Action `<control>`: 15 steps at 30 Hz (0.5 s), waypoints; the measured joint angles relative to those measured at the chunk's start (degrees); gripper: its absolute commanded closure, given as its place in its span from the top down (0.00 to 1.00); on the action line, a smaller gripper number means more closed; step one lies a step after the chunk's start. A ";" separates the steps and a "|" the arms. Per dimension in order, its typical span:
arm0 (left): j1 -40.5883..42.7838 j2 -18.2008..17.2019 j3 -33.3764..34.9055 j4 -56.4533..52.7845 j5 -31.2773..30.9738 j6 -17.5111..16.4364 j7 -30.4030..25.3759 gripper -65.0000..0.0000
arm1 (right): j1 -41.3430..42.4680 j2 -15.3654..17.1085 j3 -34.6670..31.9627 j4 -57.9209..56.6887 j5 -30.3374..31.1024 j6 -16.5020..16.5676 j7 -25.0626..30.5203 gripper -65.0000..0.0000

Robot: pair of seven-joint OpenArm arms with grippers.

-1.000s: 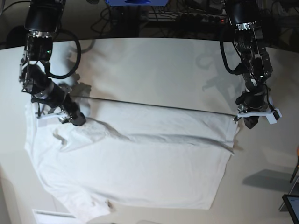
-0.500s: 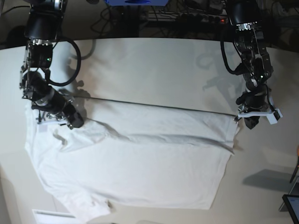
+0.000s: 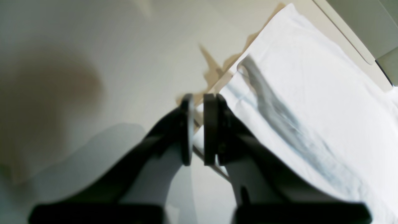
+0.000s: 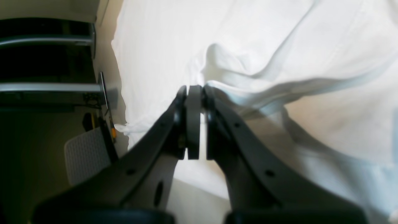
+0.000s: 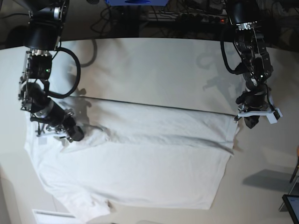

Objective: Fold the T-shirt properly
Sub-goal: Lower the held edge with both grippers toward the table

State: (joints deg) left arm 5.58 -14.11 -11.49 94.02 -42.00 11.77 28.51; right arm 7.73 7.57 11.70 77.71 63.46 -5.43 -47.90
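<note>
left wrist view: the left gripper [image 3: 196, 129], black with flat rectangular pads, is pinched on a thin edge of the large, soft, wrinkled white cotton t-shirt [image 3: 311, 102] over the smooth off-white desk [image 3: 93, 62].

right wrist view: the right gripper [image 4: 195, 121] is clamped onto a raised fold of cloth.

base view: the shirt lies spread across the desk's near half.

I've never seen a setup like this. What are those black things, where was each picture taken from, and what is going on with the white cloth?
The black things are two robot arms, each ending in a gripper. The wide picture looks down on a tabletop where a white T-shirt lies spread out. The other two pictures come from small cameras on the wrists, looking past the fingers. The right gripper is shut on a raised fold of the shirt. The left gripper is nearly shut at the shirt's other edge, with a strip of white between its pads, apparently pinching cloth. The job is folding.
</note>
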 measured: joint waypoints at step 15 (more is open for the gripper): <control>0.07 0.00 0.00 0.00 0.00 0.00 -0.02 0.09 | 4.57 -0.02 -0.11 -4.74 -0.22 2.60 -0.13 0.02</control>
State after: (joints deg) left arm 5.65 -14.11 -11.49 94.02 -42.00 11.77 28.49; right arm 12.29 7.55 11.60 72.97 63.24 -2.83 -48.03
